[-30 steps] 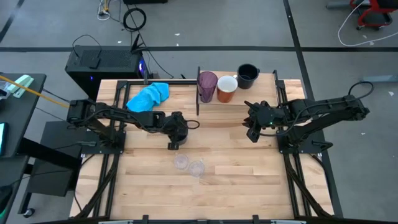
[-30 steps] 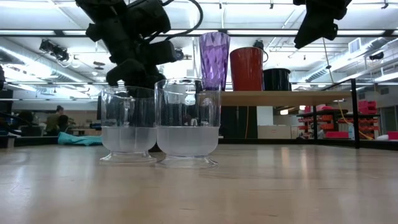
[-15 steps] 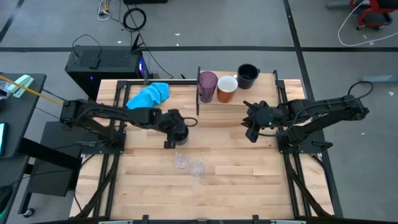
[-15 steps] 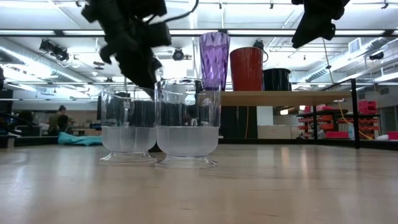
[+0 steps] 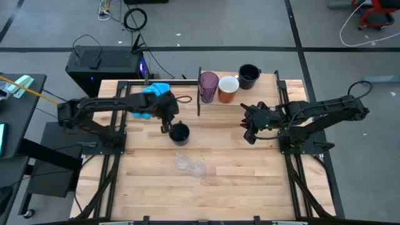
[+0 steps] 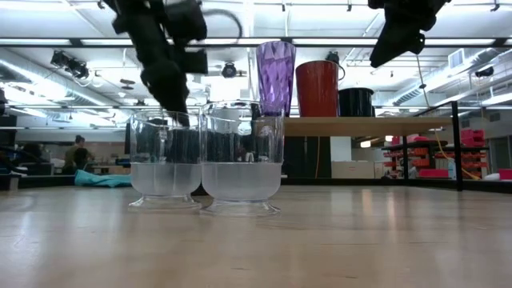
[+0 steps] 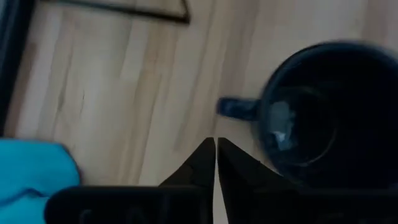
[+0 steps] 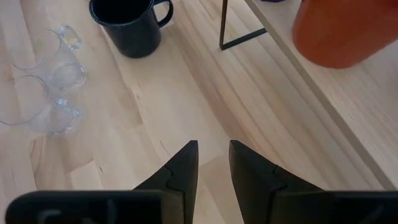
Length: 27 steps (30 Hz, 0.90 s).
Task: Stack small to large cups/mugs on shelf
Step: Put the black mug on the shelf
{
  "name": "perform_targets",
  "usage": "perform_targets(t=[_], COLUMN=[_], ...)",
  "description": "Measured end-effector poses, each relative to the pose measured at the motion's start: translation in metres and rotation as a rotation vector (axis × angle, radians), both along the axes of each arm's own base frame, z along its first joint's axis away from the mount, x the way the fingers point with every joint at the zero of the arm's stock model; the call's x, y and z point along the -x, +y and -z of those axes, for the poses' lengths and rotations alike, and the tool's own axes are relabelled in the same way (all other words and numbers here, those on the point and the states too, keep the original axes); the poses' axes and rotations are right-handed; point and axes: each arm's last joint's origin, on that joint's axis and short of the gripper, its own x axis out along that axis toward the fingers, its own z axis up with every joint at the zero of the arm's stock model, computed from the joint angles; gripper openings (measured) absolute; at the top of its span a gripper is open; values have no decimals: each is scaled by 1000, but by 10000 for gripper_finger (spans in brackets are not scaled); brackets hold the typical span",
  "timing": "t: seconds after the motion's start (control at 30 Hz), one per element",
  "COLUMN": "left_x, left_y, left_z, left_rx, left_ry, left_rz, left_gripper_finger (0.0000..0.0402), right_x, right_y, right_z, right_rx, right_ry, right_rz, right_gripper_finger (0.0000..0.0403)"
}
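A dark navy mug [image 5: 180,133] stands upright on its base on the tabletop, its handle [image 7: 236,107] pointing toward the table's far edge. That gripper [image 5: 165,127] hangs shut just beside the mug, toward the table's left, touching nothing. The shelf [image 5: 265,94] at the far edge carries a purple tumbler [image 5: 208,86], an orange mug [image 5: 227,89] and a second navy mug [image 5: 249,75]. Two clear glasses [image 5: 182,162] [image 5: 197,169] stand nearer the front. My right gripper [image 8: 213,149] hovers open in front of the shelf [image 5: 249,136], with nothing between its fingers.
A blue cloth [image 5: 153,94] lies at the far left, partly under my left arm. The shelf's thin dark upright panel [image 5: 199,94] stands at its left end. Bare tabletop [image 5: 250,175] spreads to the right of the glasses.
My left gripper has drawn away from the navy mug, rising and going toward the table's far left. The mug stays upright on the table where the gripper was.
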Motion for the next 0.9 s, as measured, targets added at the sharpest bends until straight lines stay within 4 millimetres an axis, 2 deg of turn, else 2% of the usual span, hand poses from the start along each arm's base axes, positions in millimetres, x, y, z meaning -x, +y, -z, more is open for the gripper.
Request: perform_targets(t=[0.23, 0.33, 0.47, 0.67, 0.9], left_x=[-6, -13, -27, -45, -58], left_y=[24, 29, 33, 25, 10], left_z=[31, 46, 59, 64, 59], left_rx=[193, 210, 192, 204, 218], left_ry=[55, 80, 25, -79, -186], left_rz=[21, 42, 67, 175, 272], left_gripper_finger=[14, 14, 17, 12, 21], right_x=[-2, -3, -3, -4, -5], right_y=[1, 1, 1, 2, 1], right_z=[2, 2, 1, 1, 0], right_rx=[4, 4, 4, 11, 18], right_ry=[9, 8, 4, -5, -15], right_rz=[-10, -11, -11, -21, -20], right_gripper_finger=[98, 98, 98, 98, 98])
